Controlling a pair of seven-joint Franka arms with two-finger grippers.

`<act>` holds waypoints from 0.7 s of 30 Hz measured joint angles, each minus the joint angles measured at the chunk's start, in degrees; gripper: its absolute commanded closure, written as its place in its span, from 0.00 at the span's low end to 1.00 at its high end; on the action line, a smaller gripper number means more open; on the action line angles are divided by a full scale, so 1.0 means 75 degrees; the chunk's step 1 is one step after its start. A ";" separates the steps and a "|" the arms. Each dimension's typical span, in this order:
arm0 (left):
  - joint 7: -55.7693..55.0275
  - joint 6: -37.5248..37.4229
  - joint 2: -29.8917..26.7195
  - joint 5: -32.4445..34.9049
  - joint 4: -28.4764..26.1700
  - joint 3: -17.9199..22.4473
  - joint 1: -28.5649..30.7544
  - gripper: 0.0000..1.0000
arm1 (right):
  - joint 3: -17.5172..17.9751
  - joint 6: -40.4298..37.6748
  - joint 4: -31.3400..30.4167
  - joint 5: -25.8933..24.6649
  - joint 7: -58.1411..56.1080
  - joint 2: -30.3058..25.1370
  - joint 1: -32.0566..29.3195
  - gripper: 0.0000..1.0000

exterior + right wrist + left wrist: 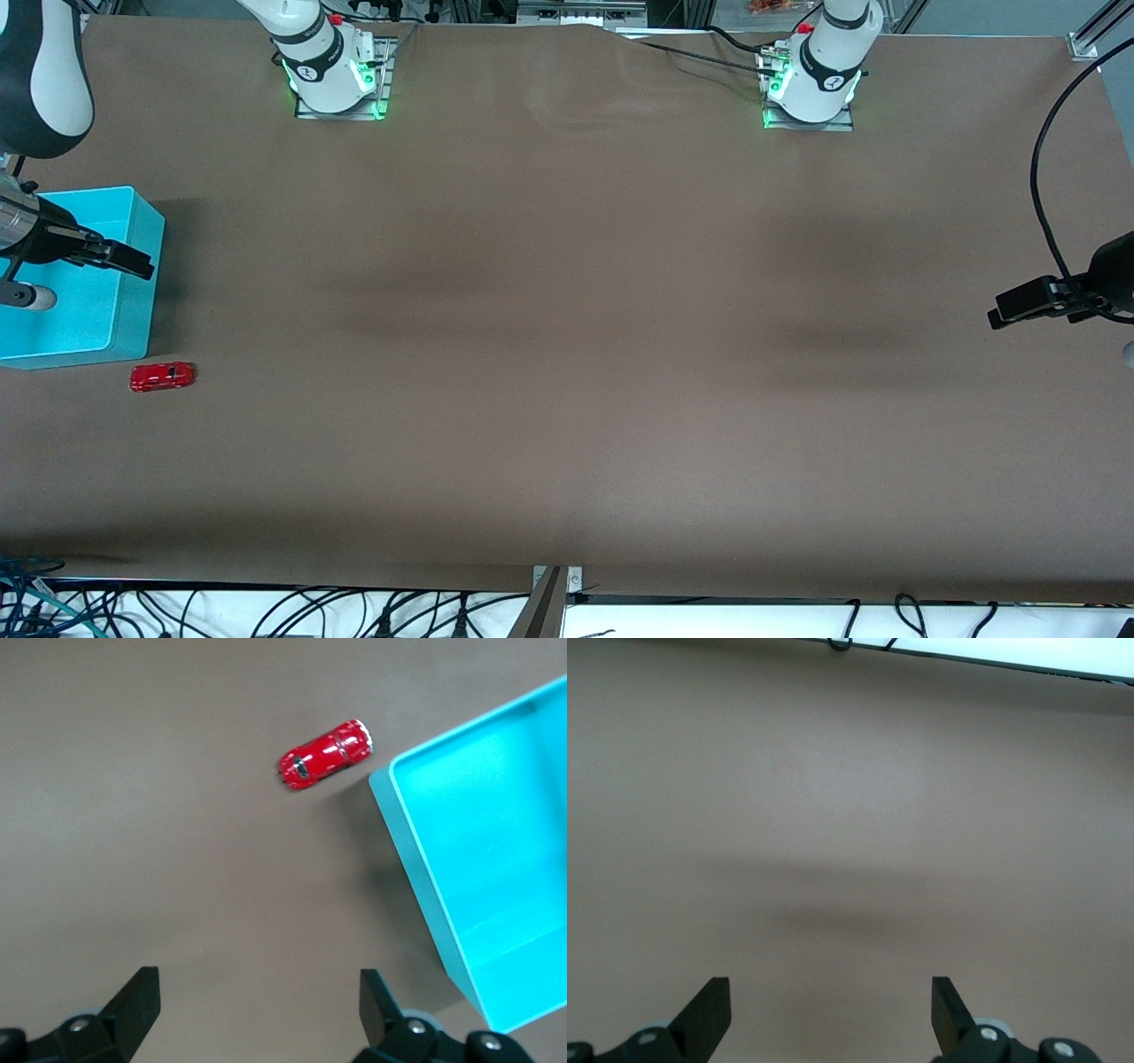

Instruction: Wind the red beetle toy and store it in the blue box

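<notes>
The blue box (89, 292) is running off the front view's edge, and the right claw (124, 259), hanging over it, is covering part of its rim. The right wrist view is cropping it too.

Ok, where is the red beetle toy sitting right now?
The red beetle toy sits on the table at the right arm's end, just outside the blue box and slightly nearer the front camera than it, not touching.

Even, soft overhead light left faint blurred shadow bands across the table (567, 354), green glows at both arm bases along the frame's top, and slightly hazy wrist views.
</notes>
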 measured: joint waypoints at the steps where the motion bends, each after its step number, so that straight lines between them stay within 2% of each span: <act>1: 0.0000 0.0004 -0.0001 0.0000 0.0011 -0.0012 -0.0003 0.00 | -0.0030 0.0034 -0.0049 0.0000 0.0073 -0.0010 -0.0001 0.00; 9: -0.0021 0.0008 -0.0124 0.0000 0.0115 -0.0056 -0.0094 0.00 | -0.0387 0.0212 -0.0220 0.0000 0.0616 -0.0021 -0.0006 0.00; 21: -0.0021 0.0006 -0.0186 0.0000 0.0113 -0.0025 -0.0032 0.00 | -0.0589 0.1382 -0.0801 0.0000 0.2129 0.0178 -0.0012 0.00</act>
